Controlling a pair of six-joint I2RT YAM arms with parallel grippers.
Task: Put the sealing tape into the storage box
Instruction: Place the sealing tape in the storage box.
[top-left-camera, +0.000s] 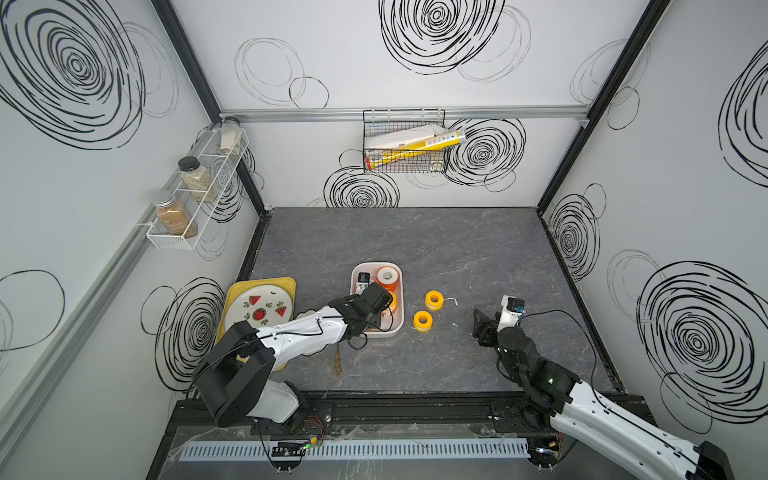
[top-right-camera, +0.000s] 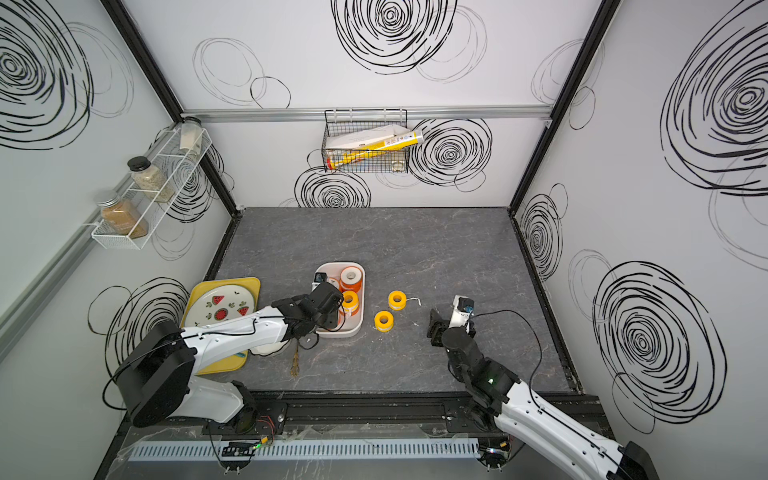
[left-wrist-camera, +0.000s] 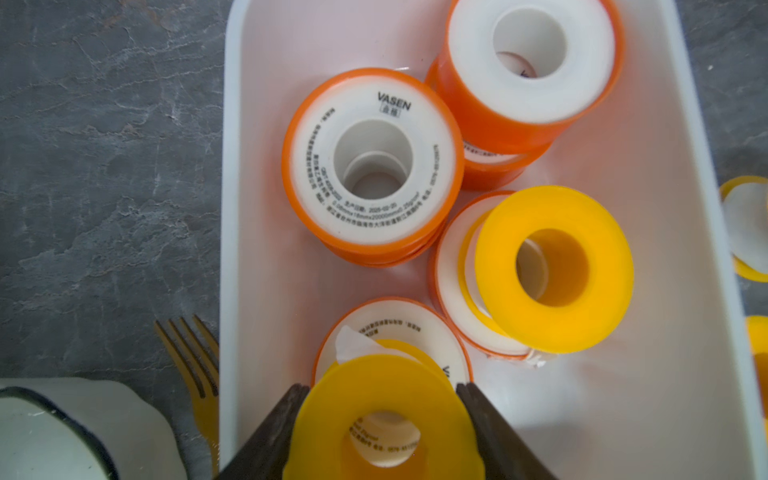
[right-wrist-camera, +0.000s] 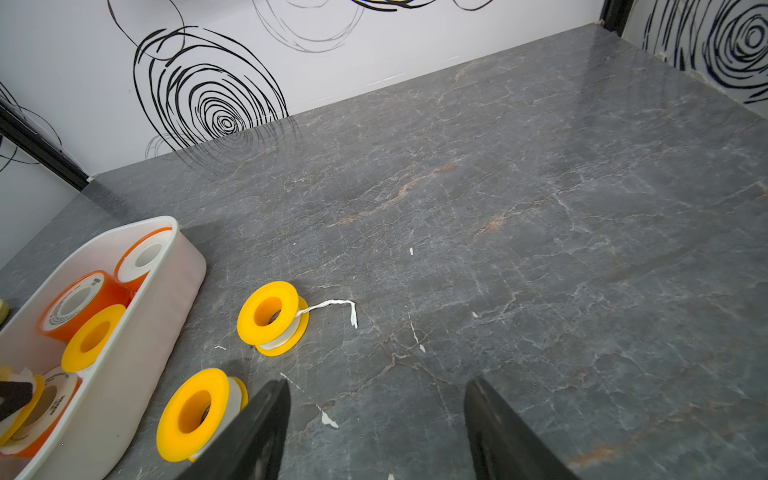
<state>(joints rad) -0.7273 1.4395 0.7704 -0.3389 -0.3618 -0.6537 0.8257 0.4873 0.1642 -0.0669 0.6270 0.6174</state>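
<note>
the grey marbled table (top-left-camera: 457, 249) fills the floor of the cell. at its left edge a yellow tray (top-left-camera: 286, 284) carries a plate (top-left-camera: 266, 307) painted with watermelon slices. just right of the tray stands the white storage box (top-left-camera: 398, 320), its long axis running from the robot's side toward the back wall.

the left claw (left-wrist-camera: 382, 388) hangs over the near end of the box and pinches a yellow roll (left-wrist-camera: 332, 415) by the rim of its flange, one finger on each side. the roll's hole points up at the wrist camera, and it sits directly above an orange roll (left-wrist-camera: 399, 324) lying flat on the box floor. the right claw (right-wrist-camera: 376, 384) hovers well right of the box with its fingers spread and nothing between them.

further along the box, orange rolls are stacked flat with holes upward: the far-end stack (left-wrist-camera: 532, 62) and the left-side stack (left-wrist-camera: 374, 166). a second yellow roll (left-wrist-camera: 552, 266) leans tilted on another orange one.

two loose yellow rolls lie flat on the table between the box and the right claw, holes up: the far one (top-left-camera: 434, 300) and the near one (top-left-camera: 422, 321). a thin white tail of tape (right-wrist-camera: 332, 305) trails from the far one toward the right.

a gold fork (left-wrist-camera: 195, 365) lies on the table just beside the box's left wall, its tines pointing away from the robot.
</note>
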